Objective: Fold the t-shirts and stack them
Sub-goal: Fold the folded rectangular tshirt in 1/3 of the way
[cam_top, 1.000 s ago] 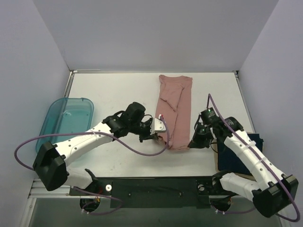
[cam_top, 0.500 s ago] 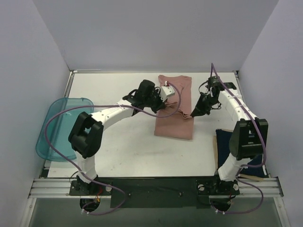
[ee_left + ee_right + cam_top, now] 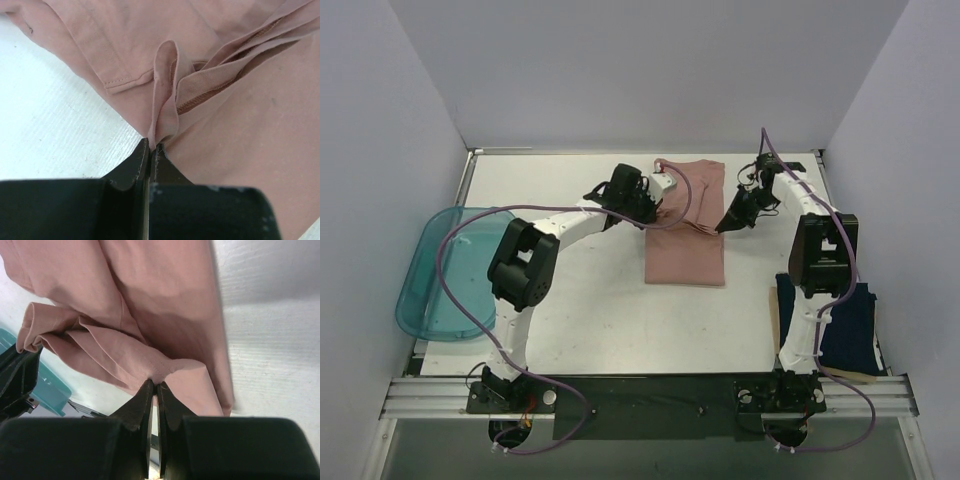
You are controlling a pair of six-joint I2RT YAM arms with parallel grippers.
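Note:
The dusty pink t-shirt lies as a long folded strip in the middle of the table, its near end folded back toward the far end. My left gripper is shut on a pinched fold at the strip's left edge. My right gripper is shut on a stitched fold at its right edge. Both hold the cloth at about mid-length. The dark navy t-shirt lies folded at the near right, partly behind the right arm. No chest print shows.
A translucent teal tray sits at the left table edge. A tan board edge shows under the navy shirt. White walls close in the back and both sides.
Both grippers carried the pink shirt's near end away from the bases toward the far end, so the strip has doubled over and is now shorter. Both arms are stretched far out.

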